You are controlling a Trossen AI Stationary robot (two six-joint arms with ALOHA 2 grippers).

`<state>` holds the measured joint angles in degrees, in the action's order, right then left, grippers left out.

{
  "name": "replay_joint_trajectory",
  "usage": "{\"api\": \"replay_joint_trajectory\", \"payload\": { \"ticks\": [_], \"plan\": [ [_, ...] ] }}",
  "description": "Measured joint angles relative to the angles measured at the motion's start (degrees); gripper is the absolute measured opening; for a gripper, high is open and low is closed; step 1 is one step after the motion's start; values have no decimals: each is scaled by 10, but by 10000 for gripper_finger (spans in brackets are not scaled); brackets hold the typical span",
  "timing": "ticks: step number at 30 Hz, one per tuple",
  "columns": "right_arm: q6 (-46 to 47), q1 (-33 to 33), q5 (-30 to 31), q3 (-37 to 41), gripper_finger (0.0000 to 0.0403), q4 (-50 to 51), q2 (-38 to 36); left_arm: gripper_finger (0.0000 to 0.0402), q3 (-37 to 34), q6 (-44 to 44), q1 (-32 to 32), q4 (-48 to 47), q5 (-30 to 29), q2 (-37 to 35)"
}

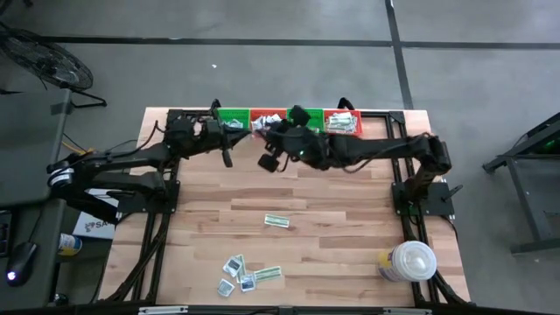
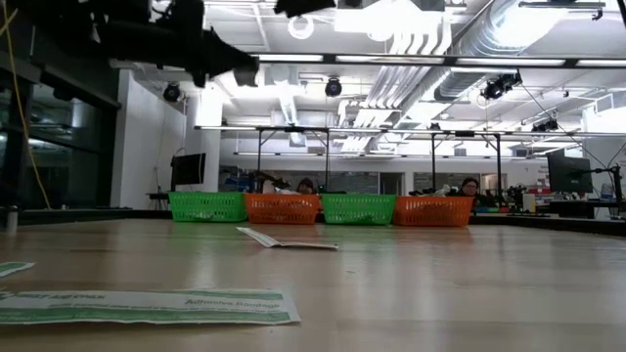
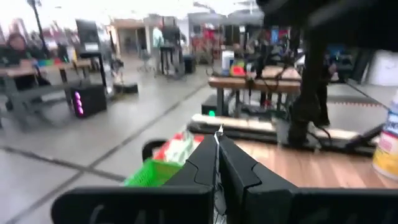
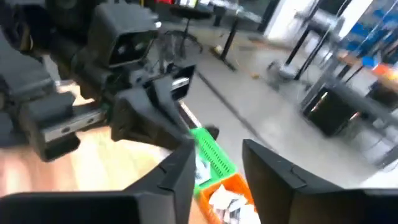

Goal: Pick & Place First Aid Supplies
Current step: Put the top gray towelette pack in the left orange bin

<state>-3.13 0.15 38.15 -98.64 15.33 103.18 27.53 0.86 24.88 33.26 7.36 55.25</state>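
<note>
Wooden plank table [image 1: 332,210] in big workshop, grey floor. Green and orange plastic baskets [image 2: 284,207] along far edge. Small flat packets [image 1: 248,275] near front. Left gripper [image 3: 217,146] clenched, maybe empty; right gripper [image 4: 217,163] fingers apart, above baskets.

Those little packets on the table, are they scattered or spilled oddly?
Nothing looks spilled. One green strip lies alone mid-table, and a loose cluster of packets sits near the front edge, apart from the baskets at the back.
</note>
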Motion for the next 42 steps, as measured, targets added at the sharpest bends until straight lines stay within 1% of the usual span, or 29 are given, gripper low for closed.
{"api": "replay_joint_trajectory", "payload": {
  "ticks": [3,6,9,13,15,19,21,26,29,34,38,42],
  "plan": [
    [31,-22,-15,0,144,53,-22,0,0,-22,19,-12,15,22],
    [42,-45,-24,1,159,90,-41,0,3,-40,53,-5,48,63],
    [48,-63,-19,1,165,119,-55,0,21,-56,103,-6,111,114],
    [81,-81,-21,1,165,153,-61,0,72,-72,168,-7,213,203],
    [93,-87,-14,1,165,156,-63,0,107,-75,191,-4,255,247],
    [117,-95,-6,1,165,167,-64,0,176,-99,221,-7,322,334],
    [126,-98,-5,1,165,177,-64,0,212,-108,227,-15,340,373],
    [152,-100,15,1,165,201,-64,0,282,-99,231,-83,338,441],
    [167,-100,18,1,165,210,-64,0,309,-85,231,-114,333,467],
    [180,-100,25,1,165,224,-64,6,322,-71,231,-159,276,490],
    [183,-100,22,1,165,231,-65,32,321,-63,231,-184,234,490],
    [182,-100,21,1,165,231,-65,78,321,-51,231,-180,232,491]
  ]
}}
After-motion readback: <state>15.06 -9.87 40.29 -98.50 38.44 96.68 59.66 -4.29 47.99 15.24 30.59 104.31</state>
